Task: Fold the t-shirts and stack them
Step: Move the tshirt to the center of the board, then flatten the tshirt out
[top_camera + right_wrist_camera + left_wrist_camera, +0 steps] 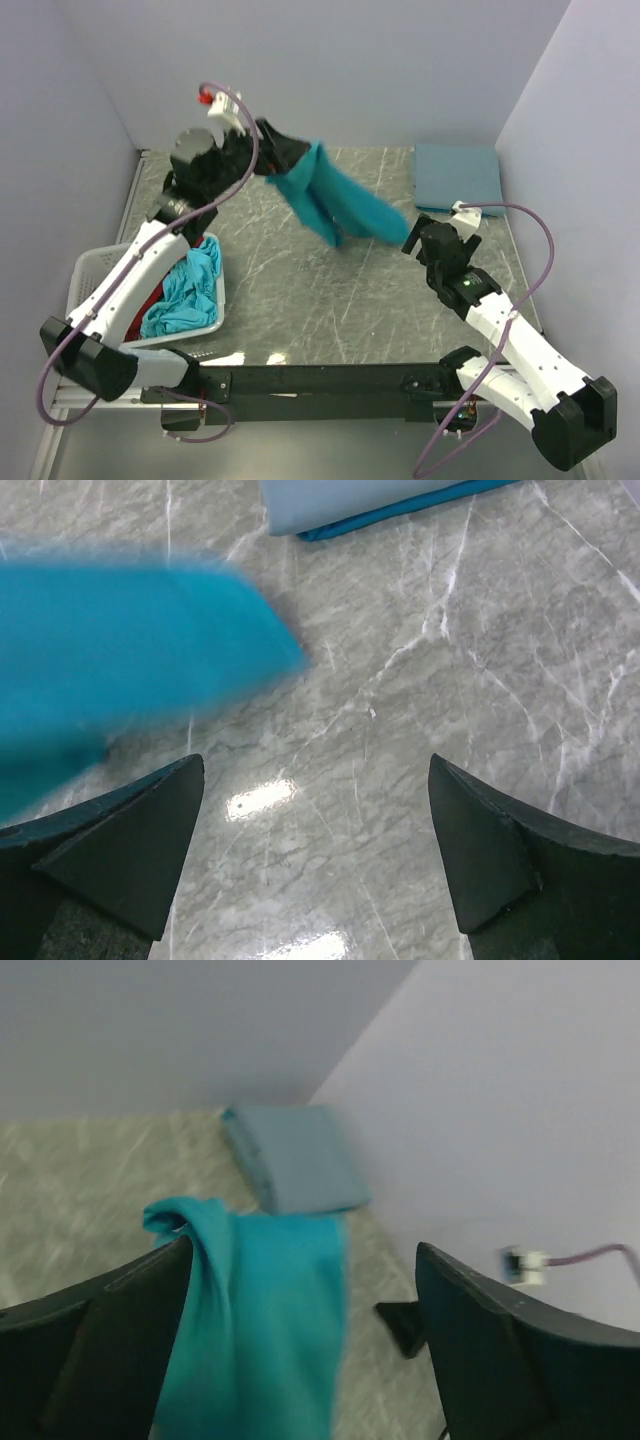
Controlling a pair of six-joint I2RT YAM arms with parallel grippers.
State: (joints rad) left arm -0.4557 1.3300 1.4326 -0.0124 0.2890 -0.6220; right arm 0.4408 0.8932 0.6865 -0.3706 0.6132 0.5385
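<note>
Teal t-shirt (335, 205) is seen blurred, raised off the surface (300, 300), up & right of the basket (92, 272). Left fingers (110, 1340) are spread wide w/ cloth touching one, not clamped. Right fingers (130, 850), far right of basket, are spread wide, nothing held. Grey-blue t-shirt (458, 178) is laid folded far right of basket. Crumpled teal shirt (190, 295) is kept inside basket.
</note>
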